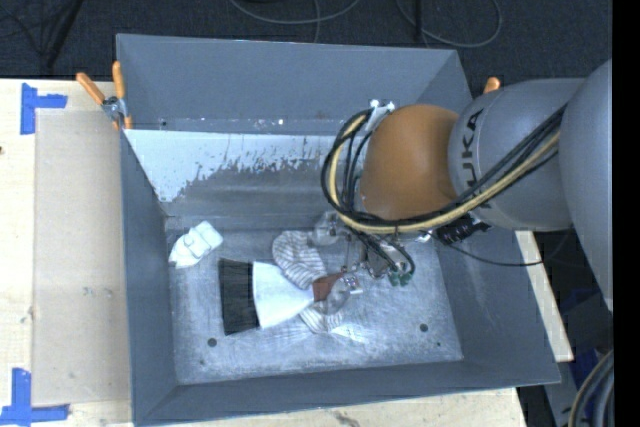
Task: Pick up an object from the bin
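Several small things lay on the floor of the bin (300,165), gathered toward its middle. The arm (530,155) reached in from the right, with its orange cover (405,160) and a loop of cables (340,180) hanging over the far part of the floor.

Below the cover the gripper (347,283) was low among the things. It was right at the brown handle of a brush that lay in the middle of the bin, at the near edge of a checked cloth (297,255). The gripper looked to be touching or just beside that brown handle. I could not tell whether it was open or shut, nor whether it had hold of anything, since its metal parts and the cloth ran together there.

The cloth lay crumpled just left of the gripper, and a second fold (322,319) of the same pattern showed on its near side. Left of that lay the white middle part of the brush, touching the cloth. Against the white part's left edge were the black bristles of the brush (236,295), which lay lengthwise from left to right. A white lump (195,243) sat apart at the far left of the floor, near the foot of the left wall.
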Motion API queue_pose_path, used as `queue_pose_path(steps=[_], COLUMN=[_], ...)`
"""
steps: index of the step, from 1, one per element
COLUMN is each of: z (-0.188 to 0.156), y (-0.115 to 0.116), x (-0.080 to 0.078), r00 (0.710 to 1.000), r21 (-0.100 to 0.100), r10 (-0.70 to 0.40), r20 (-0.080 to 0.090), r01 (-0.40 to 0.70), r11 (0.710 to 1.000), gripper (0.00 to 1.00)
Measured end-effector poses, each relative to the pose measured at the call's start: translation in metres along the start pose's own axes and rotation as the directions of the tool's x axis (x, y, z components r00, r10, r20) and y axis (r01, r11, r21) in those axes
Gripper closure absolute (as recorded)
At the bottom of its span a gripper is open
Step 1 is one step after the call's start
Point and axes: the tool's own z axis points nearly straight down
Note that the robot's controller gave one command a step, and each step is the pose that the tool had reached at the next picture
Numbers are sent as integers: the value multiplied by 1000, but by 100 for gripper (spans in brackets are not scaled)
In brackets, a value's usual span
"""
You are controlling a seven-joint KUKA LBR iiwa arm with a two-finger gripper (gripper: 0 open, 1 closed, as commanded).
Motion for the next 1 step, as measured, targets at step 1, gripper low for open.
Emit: queue_pose_path(steps=[1], z=[11], y=[-14], x=[18], r00=[997], r21=[0], r10=[-76], r20=[-9], r01=[76], r11=[997], gripper=[0])
